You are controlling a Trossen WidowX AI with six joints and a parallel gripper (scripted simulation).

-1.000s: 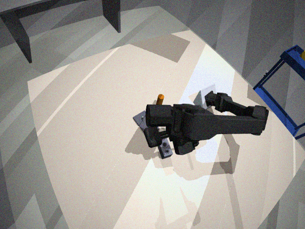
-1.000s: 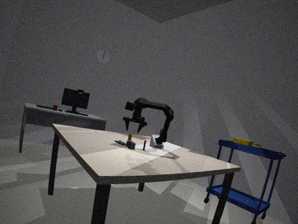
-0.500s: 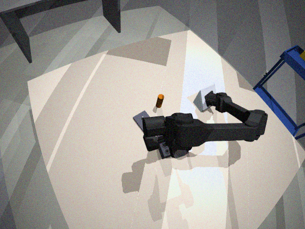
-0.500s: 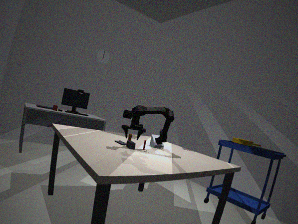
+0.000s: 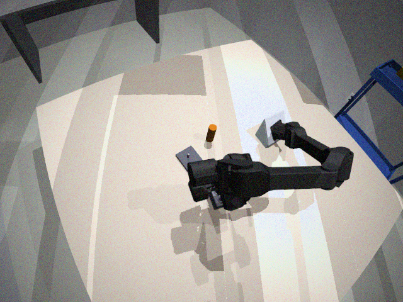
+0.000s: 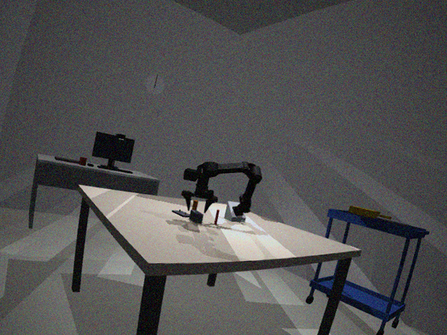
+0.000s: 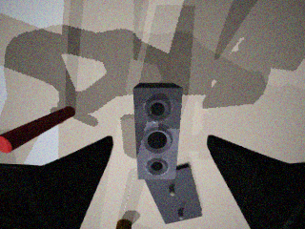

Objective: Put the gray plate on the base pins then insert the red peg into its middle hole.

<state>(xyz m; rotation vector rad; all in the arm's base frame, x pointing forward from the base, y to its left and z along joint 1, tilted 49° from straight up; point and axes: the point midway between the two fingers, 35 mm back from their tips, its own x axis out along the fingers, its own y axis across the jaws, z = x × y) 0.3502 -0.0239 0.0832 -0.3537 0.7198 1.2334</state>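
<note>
The gray plate (image 7: 167,124) (image 6: 195,216) (image 5: 216,199) is a thick block with its three holes facing up. It lies off the pins, and its near end overlaps a corner of the base in the wrist view. The flat dark base (image 7: 189,201) (image 6: 179,212) (image 5: 182,156) shows two small pins. The red peg (image 7: 40,128) (image 6: 216,217) stands upright to the left of the plate in the wrist view; the arm hides it in the top view. My gripper (image 7: 160,139) (image 6: 197,211) is open and empty above the plate, with one finger to each side of it.
An orange peg (image 5: 210,133) (image 6: 195,205) (image 7: 124,223) stands near the base. A gray wedge-shaped block (image 5: 262,133) (image 6: 233,215) stands by the arm's foot. A blue cart (image 6: 378,222) (image 5: 368,143) is beside the table, and a desk (image 6: 96,176) with a monitor is behind it.
</note>
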